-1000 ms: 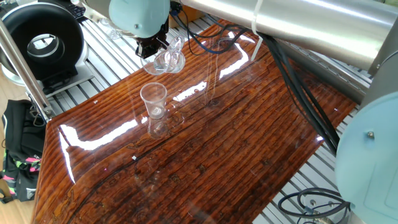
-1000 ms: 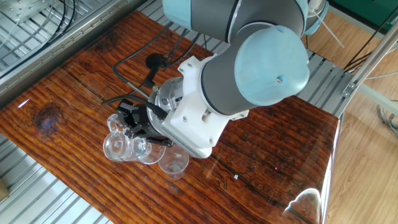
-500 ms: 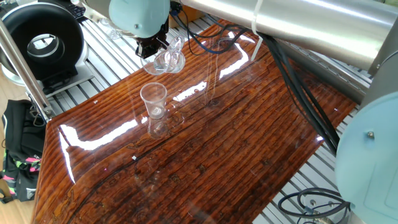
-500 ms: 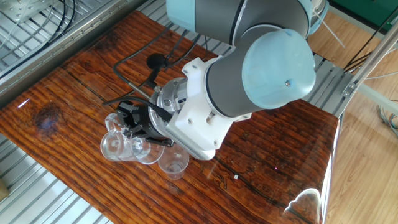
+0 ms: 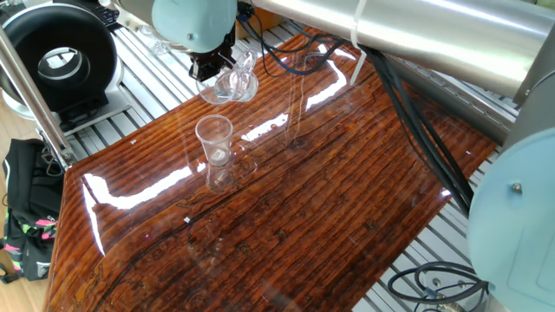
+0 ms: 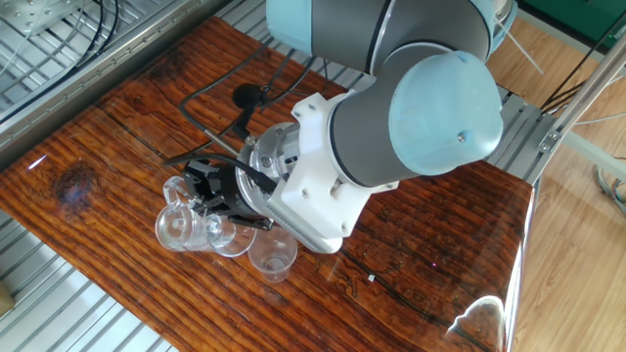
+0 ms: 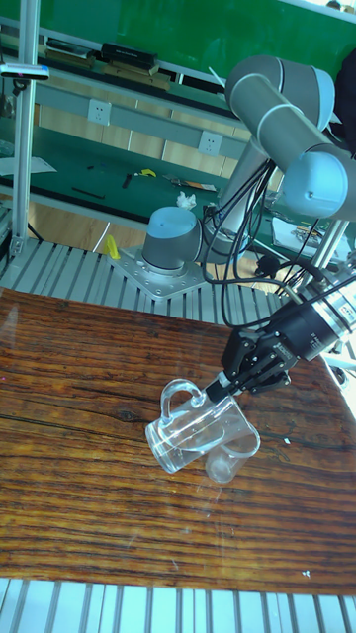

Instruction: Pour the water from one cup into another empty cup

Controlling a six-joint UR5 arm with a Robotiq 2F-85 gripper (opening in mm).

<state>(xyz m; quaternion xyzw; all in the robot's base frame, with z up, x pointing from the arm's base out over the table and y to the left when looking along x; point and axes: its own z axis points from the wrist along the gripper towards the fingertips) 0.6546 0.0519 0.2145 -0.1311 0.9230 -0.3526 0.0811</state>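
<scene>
My gripper (image 7: 220, 387) is shut on the rim of the one cup (image 7: 191, 426), a thick clear mug with a side handle. The mug hangs tipped far over on its side above the wooden table. Its mouth points down toward the another empty cup (image 7: 223, 467), a small clear tapered cup standing upright just beneath. In the other fixed view the mug (image 6: 184, 227) sits left of the small cup (image 6: 272, 256), with the gripper (image 6: 209, 197) above it. In one fixed view the mug (image 5: 232, 83) is beyond the small cup (image 5: 214, 139). The water is too faint to make out.
A black cable (image 6: 209, 90) loops over the far part of the table. A round black device (image 5: 61, 54) and a black bag (image 5: 26, 208) lie off the table's left side. The table's right edge (image 6: 528, 244) meets a metal frame.
In the other fixed view the wrist has turned a little and the mug has shifted slightly left, tipping further. The small cup has not moved.
</scene>
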